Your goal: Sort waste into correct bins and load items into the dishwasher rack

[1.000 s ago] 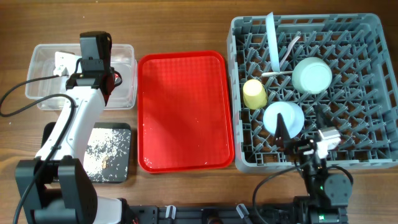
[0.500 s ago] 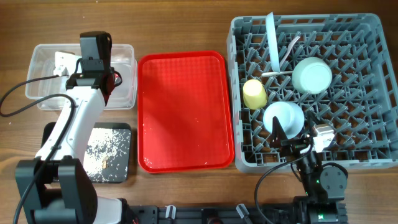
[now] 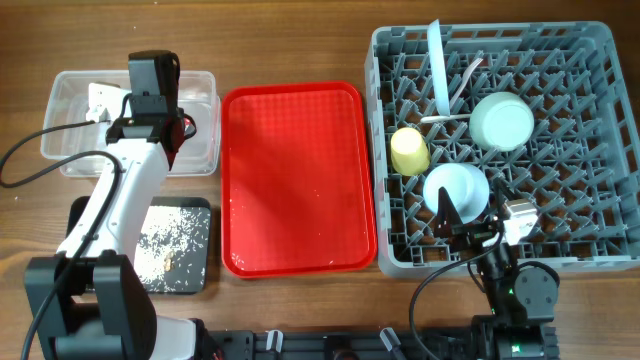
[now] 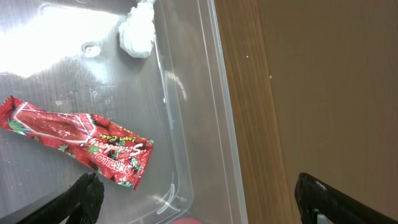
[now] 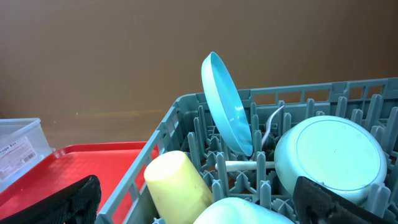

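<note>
Only slivers of white cutlery [image 5: 245, 165] show behind the upright light blue plate [image 5: 227, 102] in the grey rack [image 3: 540, 33]. The glossy red wrapper [image 4: 78, 143] lies flat in the clear tub [image 4: 193, 93] near the white scrap [image 4: 138, 37]. The left gripper [image 4: 200, 200] and right gripper [image 5: 205, 204] gape, empty.

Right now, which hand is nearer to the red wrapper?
Left. The left hand hangs over the tub, well above the wrapper lying in it; the right hand is far off, over the near edge of the rack.
</note>
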{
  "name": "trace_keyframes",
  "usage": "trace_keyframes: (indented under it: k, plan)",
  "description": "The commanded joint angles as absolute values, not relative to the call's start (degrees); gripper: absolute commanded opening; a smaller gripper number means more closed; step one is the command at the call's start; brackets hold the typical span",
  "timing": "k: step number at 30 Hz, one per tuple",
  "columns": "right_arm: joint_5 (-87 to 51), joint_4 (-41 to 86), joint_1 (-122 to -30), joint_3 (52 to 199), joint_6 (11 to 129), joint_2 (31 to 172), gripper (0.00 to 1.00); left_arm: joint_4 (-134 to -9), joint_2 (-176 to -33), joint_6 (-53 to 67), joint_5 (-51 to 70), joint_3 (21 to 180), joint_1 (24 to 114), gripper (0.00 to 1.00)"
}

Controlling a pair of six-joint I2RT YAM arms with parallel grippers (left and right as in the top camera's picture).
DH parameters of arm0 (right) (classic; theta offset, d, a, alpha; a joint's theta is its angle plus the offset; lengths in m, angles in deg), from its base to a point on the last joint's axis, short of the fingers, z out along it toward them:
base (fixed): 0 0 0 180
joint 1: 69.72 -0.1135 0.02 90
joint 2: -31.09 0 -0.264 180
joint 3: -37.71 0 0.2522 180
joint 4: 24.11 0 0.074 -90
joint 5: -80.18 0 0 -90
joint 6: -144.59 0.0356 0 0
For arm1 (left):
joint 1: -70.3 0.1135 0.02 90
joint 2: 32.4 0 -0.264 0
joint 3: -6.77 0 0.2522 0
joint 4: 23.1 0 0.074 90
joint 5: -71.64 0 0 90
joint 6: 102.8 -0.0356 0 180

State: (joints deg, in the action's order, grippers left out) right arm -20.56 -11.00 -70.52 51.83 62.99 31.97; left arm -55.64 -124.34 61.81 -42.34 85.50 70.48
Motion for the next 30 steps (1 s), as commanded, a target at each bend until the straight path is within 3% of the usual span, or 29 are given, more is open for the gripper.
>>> trace_keyframes:
  k: [1, 10, 20, 24, 30]
  plan:
    - [-21.52, -11.26, -70.17, 51.76, 63.95, 31.30, 1.00, -56.96, -124.21, 60.90, -43.02, 85.39, 70.53, 1.00]
    - [-21.52, -11.26, -70.17, 51.76, 63.93, 31.30, 1.00, -65.00, -111.29, 60.92, -43.04, 85.34, 70.57, 1.00]
    - [-21.52, -11.26, -70.17, 51.76, 63.93, 31.30, 1.00, -66.14, -78.84, 60.90, -43.04, 85.34, 68.21, 1.00]
    - [-21.52, -11.26, -70.17, 51.76, 63.93, 31.30, 1.00, -78.66, -65.20, 60.90, -42.37, 85.37, 68.21, 1.00]
    - [-21.52, -11.26, -70.17, 51.76, 63.98, 31.30, 1.00, -115.18, -53.81, 60.92, -36.27, 84.47, 67.77, 1.00]
